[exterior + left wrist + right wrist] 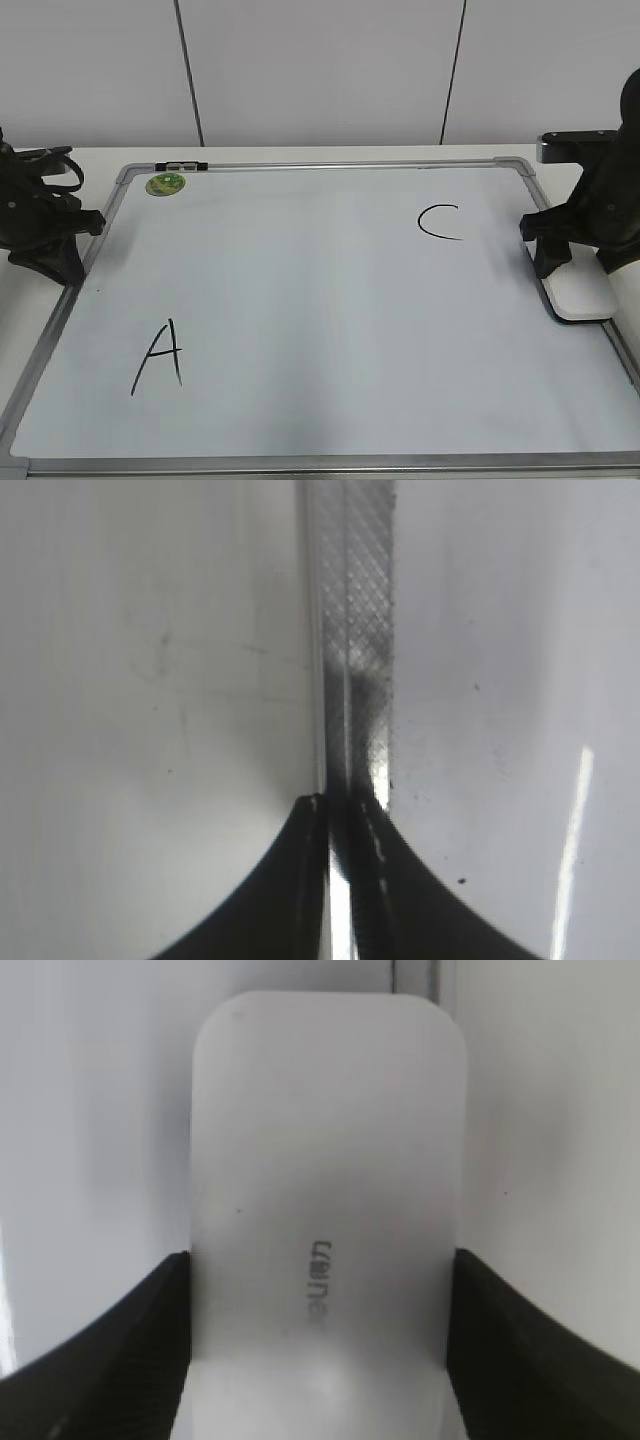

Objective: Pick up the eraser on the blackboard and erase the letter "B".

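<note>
— Where's the eraser [583,295], and how does it lie?

— At the right edge of the blackboard [300,320], lying partly over the silver frame, a little above the middle of that side. Its long axis runs roughly along the right edge, pointing from the far side towards the near one.

— And the right gripper [318,1290]?

— Its jaws stand apart by just the eraser's width, one dark finger [120,1345] pressed against each long side in the wrist view. The grey lettering sits between them.

— The left gripper [345,810]?

— Down at the board's left edge, jaws drawn together, tips over the frame strip, nothing between them.

— What writing shows?

— An A [160,356] near the bottom-left corner and a C [440,222] towards the top right. A green sticker [166,183] sits at the top-left corner.
</note>
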